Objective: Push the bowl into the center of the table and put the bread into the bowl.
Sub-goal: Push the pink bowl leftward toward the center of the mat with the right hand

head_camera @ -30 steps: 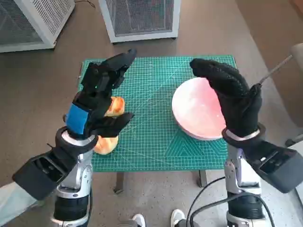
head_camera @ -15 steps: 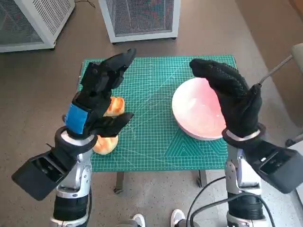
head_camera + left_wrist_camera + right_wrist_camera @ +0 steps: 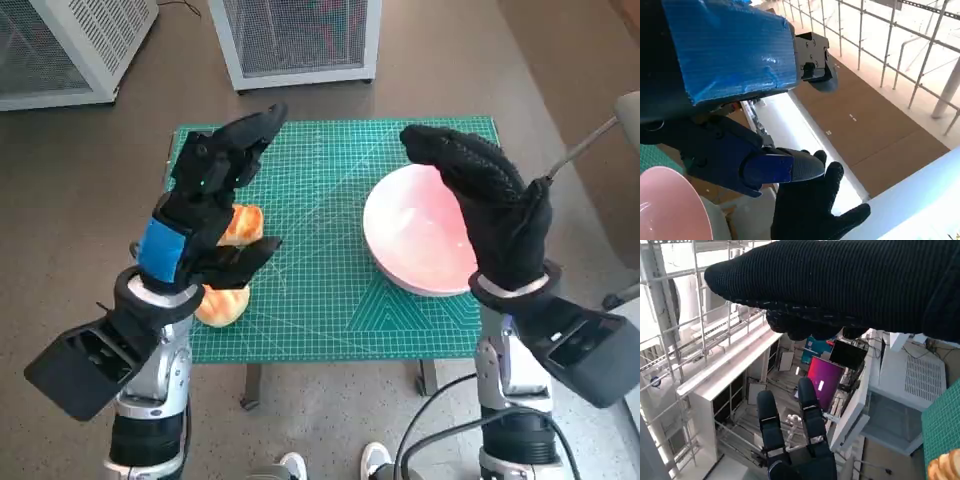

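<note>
Your left robot hand (image 3: 205, 200) is raised above the left part of the surface (image 3: 330, 290), fingers spread apart, holding nothing. It partly covers the bread (image 3: 243, 224) from the head cam; a 2nd bread piece (image 3: 222, 304) lies nearer the front-left edge of the green mat, below that hand's wrist. Your right robot hand (image 3: 490, 205) is also raised, over the right side, fingers apart w/ nothing in them. From the head view it overlaps the near-right rim of the pink bowl (image 3: 415, 235). The bowl sits on the right half of the surface, not at center, and is well apart from both bread pieces. Left wrist cam shows the bowl's pink rim (image 3: 670, 210) and the gloved right hand (image 3: 812, 210) beyond the left hand's fingers (image 3: 782, 167). Two white mesh-sided units (image 3: 300, 40) stand on the floor beyond the far edge.
</note>
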Available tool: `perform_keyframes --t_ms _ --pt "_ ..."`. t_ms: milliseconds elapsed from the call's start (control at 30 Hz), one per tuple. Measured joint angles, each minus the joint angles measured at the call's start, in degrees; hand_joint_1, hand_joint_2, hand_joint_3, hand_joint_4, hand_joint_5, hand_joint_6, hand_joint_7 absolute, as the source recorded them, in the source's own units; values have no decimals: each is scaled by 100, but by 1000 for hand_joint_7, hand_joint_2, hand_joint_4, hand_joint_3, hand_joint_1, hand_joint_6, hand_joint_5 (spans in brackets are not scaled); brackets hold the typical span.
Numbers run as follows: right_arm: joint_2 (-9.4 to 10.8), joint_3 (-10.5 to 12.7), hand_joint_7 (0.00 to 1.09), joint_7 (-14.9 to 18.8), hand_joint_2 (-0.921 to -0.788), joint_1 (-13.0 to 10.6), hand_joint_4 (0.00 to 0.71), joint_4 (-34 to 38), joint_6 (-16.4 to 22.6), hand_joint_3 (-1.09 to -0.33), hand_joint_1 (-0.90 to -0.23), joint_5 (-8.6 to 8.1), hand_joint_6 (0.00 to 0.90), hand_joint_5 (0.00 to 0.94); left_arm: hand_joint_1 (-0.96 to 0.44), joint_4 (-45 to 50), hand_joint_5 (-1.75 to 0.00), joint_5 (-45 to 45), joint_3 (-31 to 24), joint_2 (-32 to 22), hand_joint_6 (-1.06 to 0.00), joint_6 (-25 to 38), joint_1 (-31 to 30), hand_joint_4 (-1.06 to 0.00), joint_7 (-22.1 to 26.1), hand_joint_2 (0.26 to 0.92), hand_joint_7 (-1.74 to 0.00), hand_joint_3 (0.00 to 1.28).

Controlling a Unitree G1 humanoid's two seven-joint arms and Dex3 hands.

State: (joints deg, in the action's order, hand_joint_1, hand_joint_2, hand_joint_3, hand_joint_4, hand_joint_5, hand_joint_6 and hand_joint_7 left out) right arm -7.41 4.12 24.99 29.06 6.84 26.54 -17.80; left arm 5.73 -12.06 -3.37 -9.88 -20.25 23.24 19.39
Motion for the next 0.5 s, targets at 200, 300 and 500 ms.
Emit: perform_keyframes --t_ms 200,300,500 --pt "-180 235 687 209 -920 90 342 446 127 -438 -408 -143 11 6 -501 -12 -149 -6 -24 -40 1 0 -22 -135 18 921 -674 375" --pt "-288 428 670 319 -921 222 343 892 296 -444 -406 -245 13 6 -496 -45 -148 -7 -45 -62 1 -1 -43 -136 33 921 -672 374" --pt "-472 841 657 365 -921 633 346 2023 787 -449 -409 -247 31 6 -493 -77 -144 -5 -68 -77 1 -3 -92 -135 45 921 -667 373"
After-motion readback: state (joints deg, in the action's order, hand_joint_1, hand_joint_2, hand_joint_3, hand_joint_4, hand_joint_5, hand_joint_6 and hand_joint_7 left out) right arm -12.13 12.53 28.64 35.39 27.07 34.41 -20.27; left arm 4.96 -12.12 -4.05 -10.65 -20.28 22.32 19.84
